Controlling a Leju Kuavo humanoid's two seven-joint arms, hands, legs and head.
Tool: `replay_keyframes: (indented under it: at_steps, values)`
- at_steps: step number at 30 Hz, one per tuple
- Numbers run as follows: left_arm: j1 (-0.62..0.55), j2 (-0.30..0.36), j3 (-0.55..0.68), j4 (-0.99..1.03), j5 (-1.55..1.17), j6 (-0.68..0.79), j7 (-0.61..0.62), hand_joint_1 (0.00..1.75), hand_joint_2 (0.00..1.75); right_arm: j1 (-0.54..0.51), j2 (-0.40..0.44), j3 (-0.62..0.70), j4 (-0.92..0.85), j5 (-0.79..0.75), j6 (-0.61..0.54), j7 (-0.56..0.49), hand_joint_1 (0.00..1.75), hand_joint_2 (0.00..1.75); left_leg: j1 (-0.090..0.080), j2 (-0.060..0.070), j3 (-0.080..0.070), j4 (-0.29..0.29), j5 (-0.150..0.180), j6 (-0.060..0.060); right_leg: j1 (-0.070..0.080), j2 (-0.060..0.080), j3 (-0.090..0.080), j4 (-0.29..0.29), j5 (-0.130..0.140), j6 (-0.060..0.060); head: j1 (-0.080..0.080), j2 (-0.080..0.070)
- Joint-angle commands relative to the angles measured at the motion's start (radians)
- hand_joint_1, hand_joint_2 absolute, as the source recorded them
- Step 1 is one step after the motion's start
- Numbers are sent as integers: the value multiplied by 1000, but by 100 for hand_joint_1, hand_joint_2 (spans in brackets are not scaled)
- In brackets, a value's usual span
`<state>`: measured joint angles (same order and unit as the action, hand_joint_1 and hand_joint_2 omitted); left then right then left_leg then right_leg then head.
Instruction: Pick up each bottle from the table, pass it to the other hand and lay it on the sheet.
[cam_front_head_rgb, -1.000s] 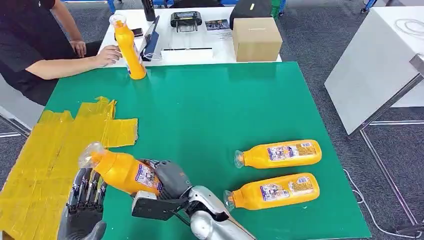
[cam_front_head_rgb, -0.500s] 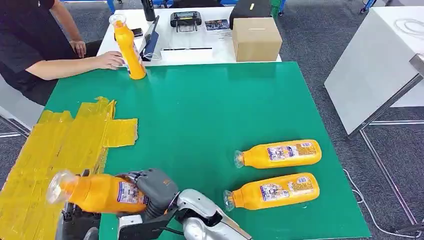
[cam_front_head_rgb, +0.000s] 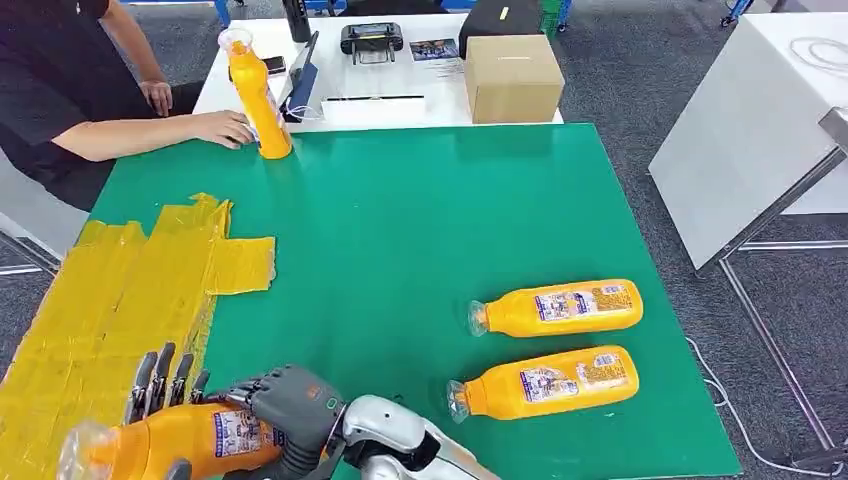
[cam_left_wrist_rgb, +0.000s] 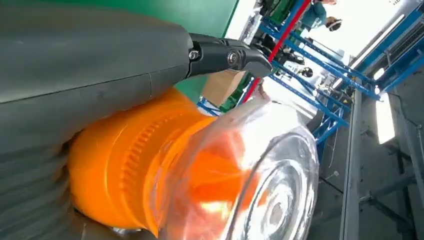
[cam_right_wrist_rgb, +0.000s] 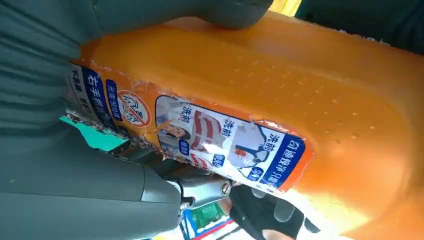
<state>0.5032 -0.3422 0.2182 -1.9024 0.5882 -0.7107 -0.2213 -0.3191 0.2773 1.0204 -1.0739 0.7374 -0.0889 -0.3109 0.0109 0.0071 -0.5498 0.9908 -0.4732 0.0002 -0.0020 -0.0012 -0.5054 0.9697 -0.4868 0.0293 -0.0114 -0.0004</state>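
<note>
An orange bottle with a clear cap lies almost level at the near left, over the edge of the yellow sheet. My right hand grips its base end, and the right wrist view shows the label close up. My left hand is behind the bottle's neck with fingers straight and apart. In the left wrist view a finger reaches over the neck and cap. Two more orange bottles lie on the green table at the near right.
Another orange bottle stands at the table's far left edge, with a person's hand beside it. A cardboard box and small devices sit on the white table behind. A white panel stands to the right.
My right hand has carried the bottle to the left, tipping it from slanted to nearly level. My left hand's fingers now stand behind its neck. The person's hand is still beside the far bottle.
</note>
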Motion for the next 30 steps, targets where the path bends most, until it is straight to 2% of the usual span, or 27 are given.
replay_keyframes:
  at_steps: [1,5,6,7,30]
  values:
    - [-16,-7,31,11,35,7,-21,0,175,75,-5,39,19,2,11,-9,175,175,0,-2,3,-2,0,0,0,-1,4,-3,0,0,0,0]
    - [-24,-7,58,-15,62,16,-32,0,175,81,-5,39,35,4,8,-15,175,175,1,-2,4,-2,0,0,1,-1,5,-3,0,0,0,0]
    - [-24,-7,58,-15,62,16,-32,40,175,81,-5,39,35,4,8,-15,175,175,0,-1,2,-2,0,0,0,-1,3,-2,0,0,0,0]
    - [-24,-7,61,-21,66,18,-32,175,175,82,-5,39,39,5,7,-16,175,175,1,-1,3,-2,0,0,1,-1,4,-3,0,0,0,0]
    - [8,-7,67,-23,-10,-43,-40,175,175,79,0,24,27,5,-3,-15,175,175,1,0,5,-2,-1,0,1,0,5,-3,0,0,0,0]
